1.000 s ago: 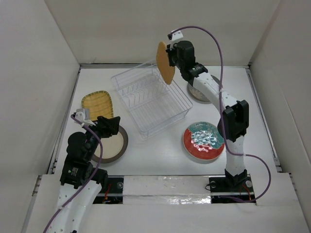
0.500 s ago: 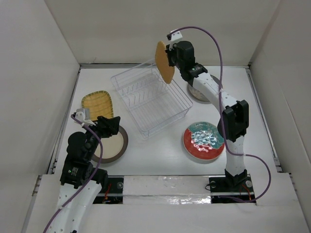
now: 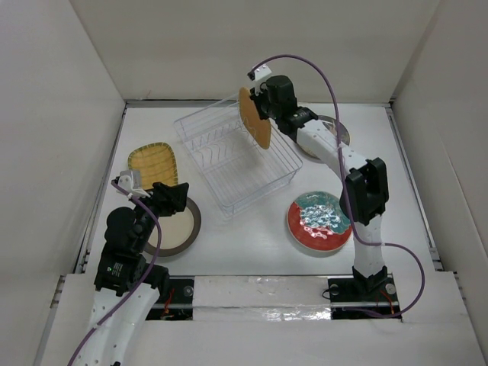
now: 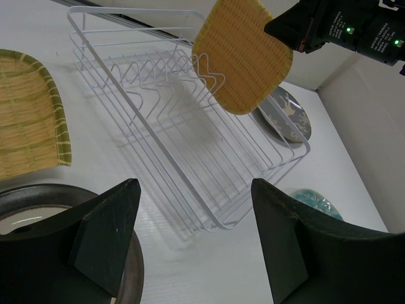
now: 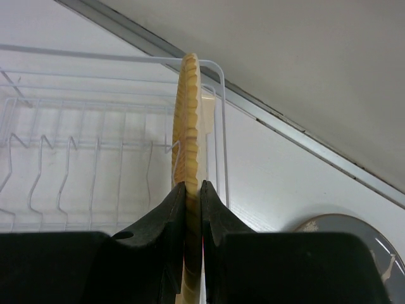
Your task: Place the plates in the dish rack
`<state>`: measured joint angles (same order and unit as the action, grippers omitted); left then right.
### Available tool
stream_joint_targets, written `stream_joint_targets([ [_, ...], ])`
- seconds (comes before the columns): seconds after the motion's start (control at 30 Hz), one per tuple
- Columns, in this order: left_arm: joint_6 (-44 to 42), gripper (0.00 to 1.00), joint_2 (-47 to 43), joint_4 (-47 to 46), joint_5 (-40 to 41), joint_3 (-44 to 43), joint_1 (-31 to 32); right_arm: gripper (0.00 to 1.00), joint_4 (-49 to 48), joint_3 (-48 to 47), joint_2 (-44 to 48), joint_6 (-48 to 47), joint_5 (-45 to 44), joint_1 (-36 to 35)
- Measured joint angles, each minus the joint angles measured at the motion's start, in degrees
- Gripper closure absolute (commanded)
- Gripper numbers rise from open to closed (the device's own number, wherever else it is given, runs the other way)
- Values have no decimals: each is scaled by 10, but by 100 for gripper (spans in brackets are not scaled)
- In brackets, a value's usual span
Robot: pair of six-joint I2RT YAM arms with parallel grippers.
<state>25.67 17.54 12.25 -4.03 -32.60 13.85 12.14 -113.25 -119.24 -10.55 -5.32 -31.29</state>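
Observation:
My right gripper (image 3: 261, 109) is shut on the edge of the orange rounded-square plate (image 3: 256, 120), holding it upright above the far right part of the dish rack (image 3: 202, 168). In the right wrist view the plate (image 5: 188, 107) stands edge-on between my fingers, over the rack's prongs (image 5: 95, 56). The left wrist view shows the plate (image 4: 243, 54) hanging over the rack (image 4: 223, 225). My left gripper (image 3: 172, 197) is open and empty above the brown-rimmed cream plate (image 3: 177, 227).
A yellow ribbed plate (image 3: 152, 165) lies left of the rack. The red-rimmed teal plate (image 3: 319, 221) lies to the rack's right front. A dark grey plate (image 3: 335, 131) sits at the back right, partly behind the right arm. White walls enclose the table.
My right gripper has carried the orange plate left and lower, from beside the rack's far corner to over the rack. The dark grey plate shows more. The left arm has not moved.

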Motion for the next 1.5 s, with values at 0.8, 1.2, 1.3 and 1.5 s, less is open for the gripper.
stream_joint_targets([
  [0.8,0,33,0,0,0,0,0,100,-250,370,226,281,-19,159],
  [1.2,0,33,-1,0,-1,0,0,24,-318,560,159,545,-21,351],
  [1.3,0,33,-1,0,-1,0,0,25,-325,557,127,582,14,366],
  [1.5,0,33,-1,0,0,0,0,37,-351,529,58,646,86,384],
])
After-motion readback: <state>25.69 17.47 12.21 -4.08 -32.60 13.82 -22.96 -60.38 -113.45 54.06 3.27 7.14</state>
